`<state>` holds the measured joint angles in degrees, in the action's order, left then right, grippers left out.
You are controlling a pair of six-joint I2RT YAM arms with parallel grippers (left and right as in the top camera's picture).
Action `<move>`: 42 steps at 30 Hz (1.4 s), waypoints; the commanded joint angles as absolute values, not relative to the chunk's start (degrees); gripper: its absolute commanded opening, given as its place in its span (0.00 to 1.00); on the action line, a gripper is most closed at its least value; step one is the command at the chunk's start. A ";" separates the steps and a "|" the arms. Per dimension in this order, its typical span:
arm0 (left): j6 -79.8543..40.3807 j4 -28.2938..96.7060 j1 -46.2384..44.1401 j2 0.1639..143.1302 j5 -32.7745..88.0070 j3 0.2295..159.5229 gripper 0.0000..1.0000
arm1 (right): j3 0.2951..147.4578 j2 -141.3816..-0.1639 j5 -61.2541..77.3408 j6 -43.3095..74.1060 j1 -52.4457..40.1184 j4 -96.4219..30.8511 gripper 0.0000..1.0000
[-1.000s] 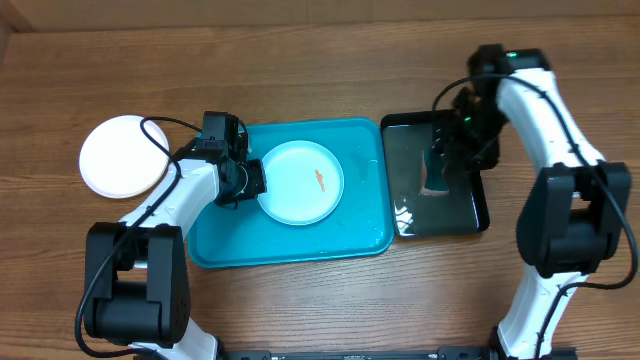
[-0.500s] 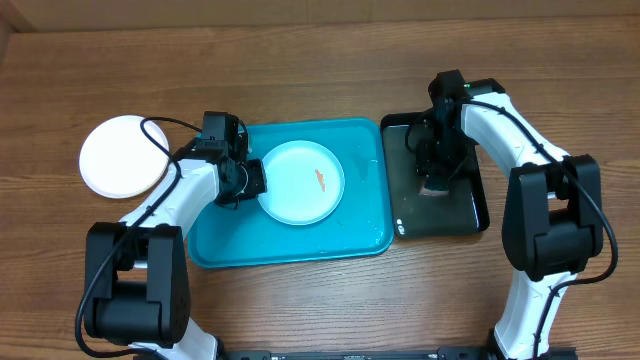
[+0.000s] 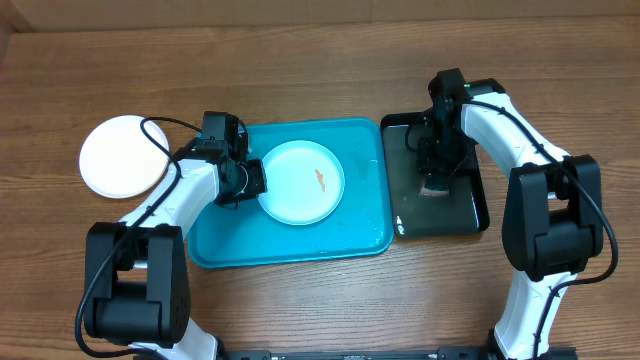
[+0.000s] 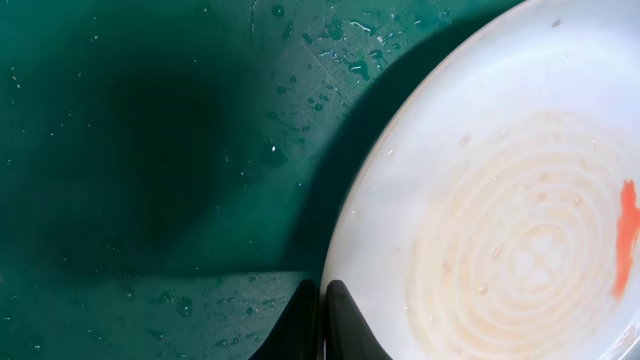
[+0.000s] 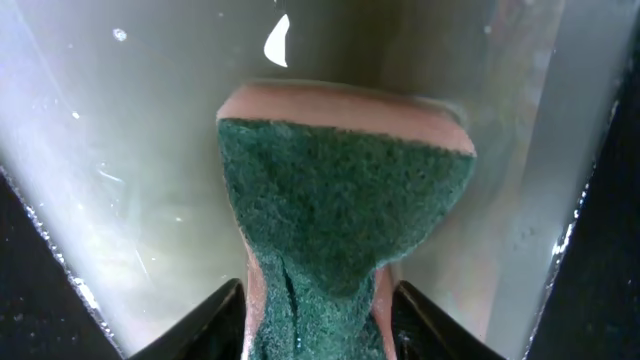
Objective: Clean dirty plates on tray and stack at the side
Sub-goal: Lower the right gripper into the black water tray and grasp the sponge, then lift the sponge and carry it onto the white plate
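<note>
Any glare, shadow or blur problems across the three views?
Overhead: sharp, even light, with a white glare patch on the black tray. Left wrist: a heavy dark shadow on the turquoise tray, but the plate is crisp. Right wrist: the sponge is sharp, with hazy reflections and one bright specular spot behind it.

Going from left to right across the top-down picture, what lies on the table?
white plate → blue tray holding a smeared plate → black tray holding a sponge

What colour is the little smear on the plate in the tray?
Orange: the smear on the plate shows best in the left wrist view.
</note>
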<state>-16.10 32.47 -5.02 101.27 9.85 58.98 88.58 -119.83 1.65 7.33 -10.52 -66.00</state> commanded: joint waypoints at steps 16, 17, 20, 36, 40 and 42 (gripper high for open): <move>-16.32 32.27 -5.28 99.63 10.55 60.23 0.05 | 92.03 -117.95 1.13 7.25 -10.66 -68.47 0.04; -16.32 32.27 -5.28 99.63 10.55 60.23 0.05 | 92.95 -117.95 1.13 7.27 -10.66 -69.36 0.04; -16.32 32.27 -5.28 99.63 10.57 60.23 0.05 | 93.41 -117.95 1.15 7.25 -10.66 -69.65 0.04; -17.32 31.66 -5.28 99.63 10.61 60.23 0.04 | 93.38 -117.97 4.60 7.46 -10.66 -68.40 0.04; -18.44 31.86 -5.28 99.63 11.70 60.23 0.04 | 93.58 -117.95 5.23 7.46 -10.66 -69.19 0.04; -18.46 31.86 -5.28 99.63 12.80 60.23 0.04 | 93.73 -117.95 5.08 7.44 -10.66 -69.54 0.04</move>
<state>-17.41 31.73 -5.02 101.27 10.55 58.98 92.20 -119.74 4.32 7.44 -10.52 -69.30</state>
